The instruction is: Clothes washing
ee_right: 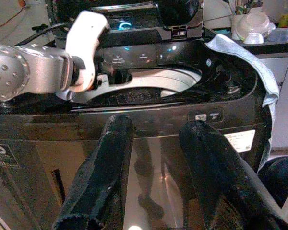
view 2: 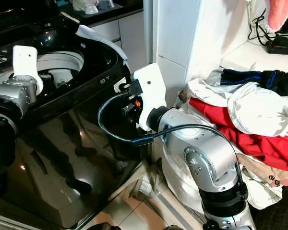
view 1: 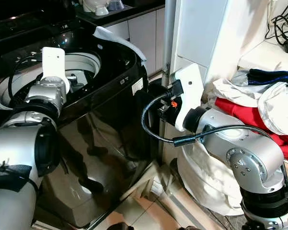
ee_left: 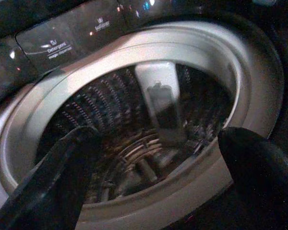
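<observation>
A tiled floor (view 1: 134,211) and white cabinet fronts (view 1: 144,33) surround a glossy black top-loading washing machine (view 1: 105,143), its lid up and its smooth front mirroring the room. The left gripper (ee_left: 153,158) hangs over the round opening, its two matte black fingers (ee_left: 62,177) spread wide apart with nothing between them; below them lies the ribbed, perforated steel drum (ee_left: 110,105) ringed by a pale grey plastic collar (ee_left: 240,91), with a dark control strip (ee_left: 62,45) behind. A light blue cloth (ee_right: 259,67) is draped over the machine's right rear corner. The right gripper (ee_right: 158,158) is in front of the machine's shiny face, its thick black fingers (ee_right: 103,167) parted and holding nothing. On the robot's right, a soft crumpled heap of laundry (view 2: 240,115), white, red and dark blue fabrics, rests beside a white wall (view 2: 201,38), well apart from the drum
</observation>
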Robot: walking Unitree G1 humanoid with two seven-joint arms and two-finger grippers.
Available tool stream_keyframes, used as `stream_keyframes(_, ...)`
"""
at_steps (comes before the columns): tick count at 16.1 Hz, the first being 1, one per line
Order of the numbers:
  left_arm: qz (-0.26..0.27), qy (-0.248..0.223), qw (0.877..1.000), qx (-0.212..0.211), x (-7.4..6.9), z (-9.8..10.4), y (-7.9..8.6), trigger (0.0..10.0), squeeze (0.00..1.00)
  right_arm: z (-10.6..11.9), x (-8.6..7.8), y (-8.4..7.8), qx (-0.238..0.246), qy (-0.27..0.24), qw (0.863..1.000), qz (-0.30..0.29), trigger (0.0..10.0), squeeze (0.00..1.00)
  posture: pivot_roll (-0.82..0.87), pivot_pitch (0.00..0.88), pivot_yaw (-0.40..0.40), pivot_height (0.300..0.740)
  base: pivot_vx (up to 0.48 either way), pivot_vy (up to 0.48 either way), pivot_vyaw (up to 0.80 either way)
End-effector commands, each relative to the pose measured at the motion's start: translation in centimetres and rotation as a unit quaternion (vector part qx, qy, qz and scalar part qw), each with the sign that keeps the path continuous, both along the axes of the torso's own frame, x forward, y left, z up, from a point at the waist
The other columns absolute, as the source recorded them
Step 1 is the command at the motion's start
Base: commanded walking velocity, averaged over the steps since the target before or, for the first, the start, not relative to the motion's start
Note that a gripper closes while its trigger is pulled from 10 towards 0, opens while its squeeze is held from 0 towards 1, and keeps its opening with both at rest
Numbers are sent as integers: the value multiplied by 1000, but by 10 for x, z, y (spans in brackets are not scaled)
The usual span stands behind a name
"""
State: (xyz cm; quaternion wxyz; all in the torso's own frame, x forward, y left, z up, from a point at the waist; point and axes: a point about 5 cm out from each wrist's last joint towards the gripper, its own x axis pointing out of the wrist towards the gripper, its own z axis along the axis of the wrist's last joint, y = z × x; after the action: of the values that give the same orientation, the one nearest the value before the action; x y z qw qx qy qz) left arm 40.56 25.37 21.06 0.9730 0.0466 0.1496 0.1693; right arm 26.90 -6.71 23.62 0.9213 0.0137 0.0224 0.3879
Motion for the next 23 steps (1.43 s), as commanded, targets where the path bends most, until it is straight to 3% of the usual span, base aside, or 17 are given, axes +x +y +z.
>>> stream_keyframes(1,7,-92,996,4,6,38,2,10000,0,3,0,-2,5,-11,1000,-16,10000,0,-102,0,133,740,0,0,0)
stream_keyframes(2,-15,-124,992,3,10,49,-6,10000,0,6,6,-7,17,-22,998,-53,10000,0,-103,0,135,740,0,0,0)
stream_keyframes(3,-97,-156,982,-29,16,56,-29,10000,0,9,16,-21,20,-34,992,-119,10000,0,-103,0,136,740,0,0,0)
stream_keyframes(4,-131,-166,977,-37,17,57,-37,10000,0,10,19,-26,17,-38,989,-140,10000,12,-106,0,137,740,0,0,0)
stream_keyframes(5,-203,-173,963,-40,17,51,-56,10000,0,13,23,-37,6,-53,983,-178,10000,1000,-113,0,137,740,0,0,0)
stream_keyframes(7,-384,-168,906,-55,9,25,-103,10000,0,30,34,-67,-26,-99,962,-253,10000,1000,-116,0,127,740,0,0,0)
stream_keyframes(9,-468,-165,867,-52,-5,11,-120,10000,0,43,39,-87,-85,-124,948,-281,10000,1000,-113,0,113,740,0,0,0)
stream_keyframes(11,-526,-172,830,-68,-26,8,-127,10000,0,51,42,-114,-158,-109,933,-306,10000,1000,-105,0,95,740,0,0,0)
stream_keyframes(13,-543,-179,815,-92,-42,10,-126,10000,0,63,47,-152,-163,-94,915,-356,10000,1000,-109,0,90,740,0,0,0)
stream_keyframes(14,-545,-179,814,-95,-45,10,-126,10000,0,65,48,-160,-162,-93,911,-368,10000,1000,-109,0,90,740,0,0,0)
stream_keyframes(15,-559,-180,803,-99,-57,11,-128,10000,0,72,49,-180,-164,-87,905,-384,10000,1000,-109,0,85,740,0,0,0)
stream_keyframes(17,-591,-173,778,-121,-77,14,-136,10000,0,81,45,-201,-186,-73,900,-388,10000,1000,-99,0,71,740,0,0,0)
stream_keyframes(18,-604,-165,769,-127,-84,13,-139,10000,0,83,42,-206,-192,-66,902,-381,10000,1000,-98,0,66,740,0,0,0)
stream_keyframes(19,-636,-134,748,-133,-99,8,-143,10000,0,91,33,-219,-193,-53,912,-358,10000,1000,-97,0,57,740,0,0,0)
stream_keyframes(21,-642,-125,743,-145,-107,8,-144,10000,0,100,25,-232,-190,-43,919,-343,10000,1000,-100,0,57,740,0,0,0)
stream_keyframes(23,-635,-123,746,-160,-111,11,-145,10000,0,102,8,-256,-213,-6,925,-314,10000,1000,-108,0,48,740,0,0,0)
